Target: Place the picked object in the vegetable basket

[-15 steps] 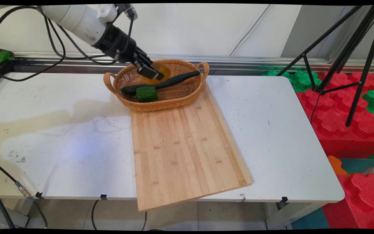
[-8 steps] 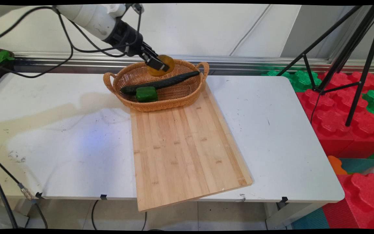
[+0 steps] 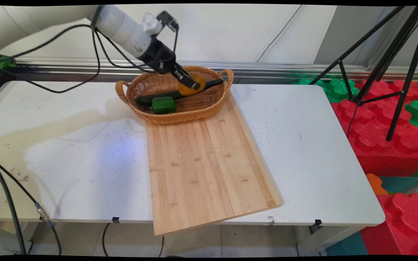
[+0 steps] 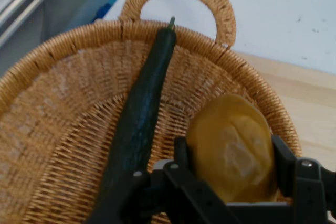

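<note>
**benchrat:** Quick rundown, big stuff first. White worktop (image 3: 67,152), a long pale bamboo cutting board (image 3: 205,166) lying across it, and an oval woven wicker basket with two loop handles (image 3: 201,108) sitting on the board's far end. Inside the basket: a long dark green cucumber (image 3: 151,98) lying diagonally with its tip up on the rim, and a small green blocky piece (image 3: 163,104) right beside its lower end.

**torque_tom:** And the black two-finger pincer (image 4: 231,174)?

**benchrat:** Clamped on a rounded yellow-orange potato-looking lump (image 4: 231,148), one finger on each flank, held over the basket's inside, just beside the cucumber. Can't tell if it's touching the cucumber.

**torque_tom:** How do you reckon it handles?

**benchrat:** My guess is light and stiff, probably plastic toy food, since the skin looks smooth with a dull sheen. That makes it a bit slippery, and the rounded shape could roll out of a shallow pinch. Gripping across the widest middle, like it is here, looks like the safest hold to me.
</note>
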Tool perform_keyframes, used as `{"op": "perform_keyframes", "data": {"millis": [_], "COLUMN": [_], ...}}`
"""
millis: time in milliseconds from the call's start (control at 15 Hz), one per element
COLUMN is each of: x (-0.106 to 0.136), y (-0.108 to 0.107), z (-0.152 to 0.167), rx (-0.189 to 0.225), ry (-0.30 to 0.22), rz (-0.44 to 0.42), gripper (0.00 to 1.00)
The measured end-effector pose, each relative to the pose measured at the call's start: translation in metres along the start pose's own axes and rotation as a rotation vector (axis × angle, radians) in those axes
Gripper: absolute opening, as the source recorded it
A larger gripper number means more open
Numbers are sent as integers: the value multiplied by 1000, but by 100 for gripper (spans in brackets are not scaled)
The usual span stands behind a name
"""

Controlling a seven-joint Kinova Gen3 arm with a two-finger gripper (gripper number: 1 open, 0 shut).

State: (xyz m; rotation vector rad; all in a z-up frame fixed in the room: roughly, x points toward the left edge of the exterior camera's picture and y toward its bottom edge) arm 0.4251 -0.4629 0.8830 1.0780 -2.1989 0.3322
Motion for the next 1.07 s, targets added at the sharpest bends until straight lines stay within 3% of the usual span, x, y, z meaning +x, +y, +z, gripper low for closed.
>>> {"op": "perform_keyframes", "data": {"millis": [400, 800, 867, 1067], "x": [-8, -7, -7, -6], "y": [-4, -17, -18, -20], "z": [41, 61, 63, 66], "rx": [-21, 20, 20, 15], "ry": [-59, -71, -72, -70], "rz": [-33, -41, -38, -30], "gripper": [0, 0, 100, 100]}}
